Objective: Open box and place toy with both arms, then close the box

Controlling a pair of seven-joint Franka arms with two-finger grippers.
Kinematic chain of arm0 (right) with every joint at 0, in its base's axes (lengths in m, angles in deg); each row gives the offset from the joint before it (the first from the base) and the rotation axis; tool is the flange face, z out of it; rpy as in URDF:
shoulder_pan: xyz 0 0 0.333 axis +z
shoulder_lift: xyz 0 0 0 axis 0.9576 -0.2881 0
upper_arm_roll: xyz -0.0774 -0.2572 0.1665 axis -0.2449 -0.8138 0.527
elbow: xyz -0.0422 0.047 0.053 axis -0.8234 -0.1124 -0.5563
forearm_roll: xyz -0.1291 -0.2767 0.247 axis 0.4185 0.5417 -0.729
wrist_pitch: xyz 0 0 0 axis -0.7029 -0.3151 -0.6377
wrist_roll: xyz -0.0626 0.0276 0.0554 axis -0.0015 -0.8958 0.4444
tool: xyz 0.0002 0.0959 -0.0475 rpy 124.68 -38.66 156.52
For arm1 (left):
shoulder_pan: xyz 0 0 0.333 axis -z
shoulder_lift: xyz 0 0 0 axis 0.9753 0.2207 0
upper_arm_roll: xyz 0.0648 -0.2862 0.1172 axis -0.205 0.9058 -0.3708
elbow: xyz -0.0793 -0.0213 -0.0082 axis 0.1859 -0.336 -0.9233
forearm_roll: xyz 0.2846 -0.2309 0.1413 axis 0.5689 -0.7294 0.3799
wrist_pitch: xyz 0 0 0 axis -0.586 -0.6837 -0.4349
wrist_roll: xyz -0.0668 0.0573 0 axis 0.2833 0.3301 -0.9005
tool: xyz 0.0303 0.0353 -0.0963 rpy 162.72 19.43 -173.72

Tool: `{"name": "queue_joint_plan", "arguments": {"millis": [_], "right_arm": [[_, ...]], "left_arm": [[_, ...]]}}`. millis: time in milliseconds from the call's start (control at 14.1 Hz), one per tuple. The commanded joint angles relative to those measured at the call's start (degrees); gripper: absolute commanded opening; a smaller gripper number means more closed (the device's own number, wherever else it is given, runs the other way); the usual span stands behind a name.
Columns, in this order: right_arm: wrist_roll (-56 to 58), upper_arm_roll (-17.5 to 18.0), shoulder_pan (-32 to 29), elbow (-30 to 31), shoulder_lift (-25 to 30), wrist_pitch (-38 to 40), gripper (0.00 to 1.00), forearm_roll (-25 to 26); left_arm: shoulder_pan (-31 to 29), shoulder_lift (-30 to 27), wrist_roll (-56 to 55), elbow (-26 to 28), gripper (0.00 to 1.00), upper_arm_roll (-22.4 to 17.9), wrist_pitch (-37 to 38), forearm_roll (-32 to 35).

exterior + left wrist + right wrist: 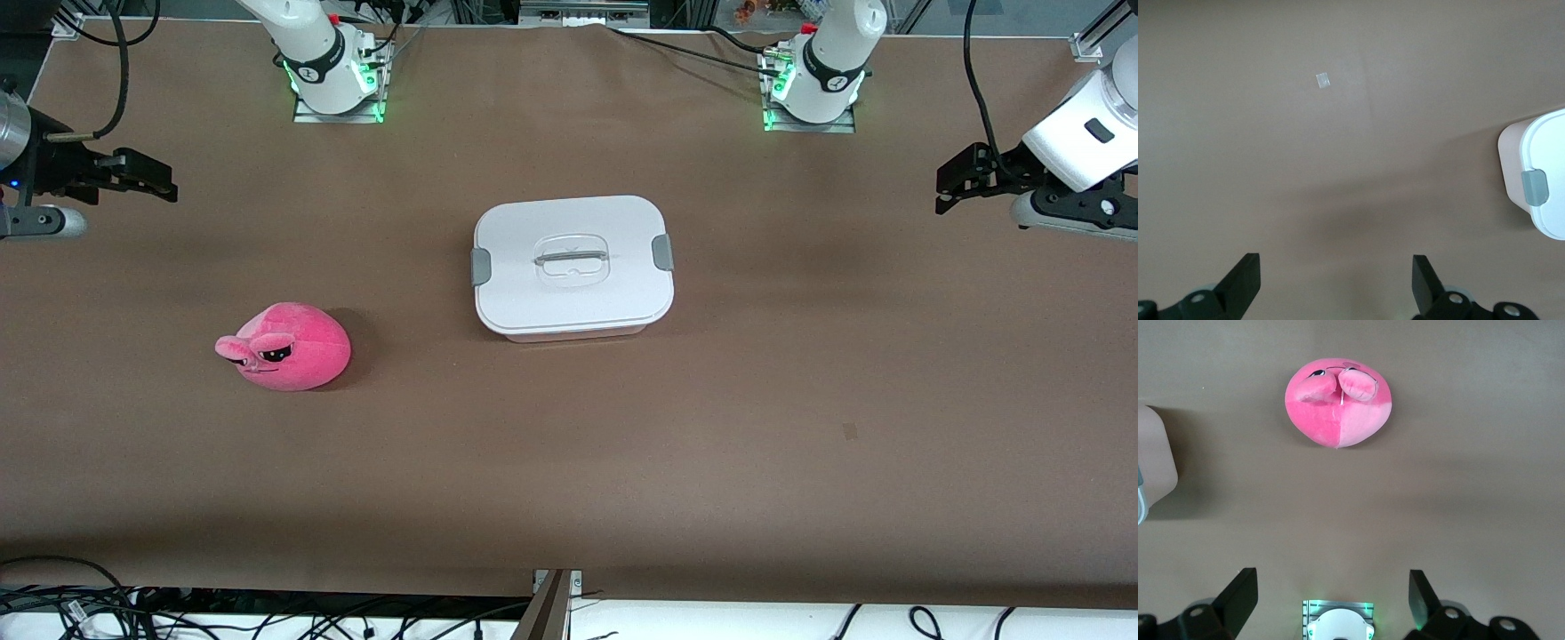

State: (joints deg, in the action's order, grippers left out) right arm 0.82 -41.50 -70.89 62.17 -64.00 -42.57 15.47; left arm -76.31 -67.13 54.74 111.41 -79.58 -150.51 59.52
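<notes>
The box (573, 267) stands at the table's middle with its white lid shut, a grey clip (481, 267) at each short end and a recessed handle on top. The pink plush toy (289, 347) lies toward the right arm's end, nearer to the front camera than the box. My right gripper (160, 178) hangs open and empty over the table's edge at the right arm's end; its wrist view (1332, 577) shows the toy (1338, 403) and a box corner (1155, 463). My left gripper (944, 191) hangs open and empty over the left arm's end; its wrist view (1336, 263) shows the box's end (1545, 153).
The two arm bases (333, 71) (813, 80) stand along the table's edge farthest from the front camera. A small pale patch (1323, 80) lies on the brown table top. Cables (89, 604) run along the edge nearest the front camera.
</notes>
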Motion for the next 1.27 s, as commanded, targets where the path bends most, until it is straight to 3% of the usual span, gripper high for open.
{"name": "queue_joint_plan", "arguments": {"millis": [0, 212, 424, 707, 919, 990, 1202], "right_arm": [[1.0, 0.2, -0.5, -2.0, -1.1, 0.5, 1.0, 0.9], [0.9, 0.3, -0.4, -2.0, -1.1, 0.5, 1.0, 0.8], [0.9, 0.2, -0.6, -2.0, -1.1, 0.4, 1.0, 0.5], [0.9, 0.2, -0.6, -2.0, -4.6, -1.5, 1.0, 0.9], [0.9, 0.2, -0.6, -1.7, -8.3, -6.1, 1.0, 0.7], [0.9, 0.2, -0.6, -1.7, -11.2, -7.4, 1.0, 0.4], [0.8, 0.3, -0.5, -1.3, -16.8, -12.2, 1.0, 0.3]], "left_arm": [[0.6, 1.3, -0.1, -2.0, 1.0, 0.1, 3.5, -1.4], [1.2, 2.1, 0.4, -2.1, 1.0, 2.1, 6.6, -2.1], [2.4, 3.8, 2.9, -2.0, 1.0, 2.8, 7.5, -7.2], [8.5, 11.0, 18.6, -2.2, 1.0, 4.9, 5.4, -12.0], [16.6, 13.4, 18.7, -2.1, 1.0, 5.2, -1.2, -11.5], [21.7, 15.5, 19.4, -2.2, 1.0, 5.2, -5.6, -11.4], [28.8, 20.3, 21.7, -2.2, 1.0, 5.4, -18.9, -6.9]]}}
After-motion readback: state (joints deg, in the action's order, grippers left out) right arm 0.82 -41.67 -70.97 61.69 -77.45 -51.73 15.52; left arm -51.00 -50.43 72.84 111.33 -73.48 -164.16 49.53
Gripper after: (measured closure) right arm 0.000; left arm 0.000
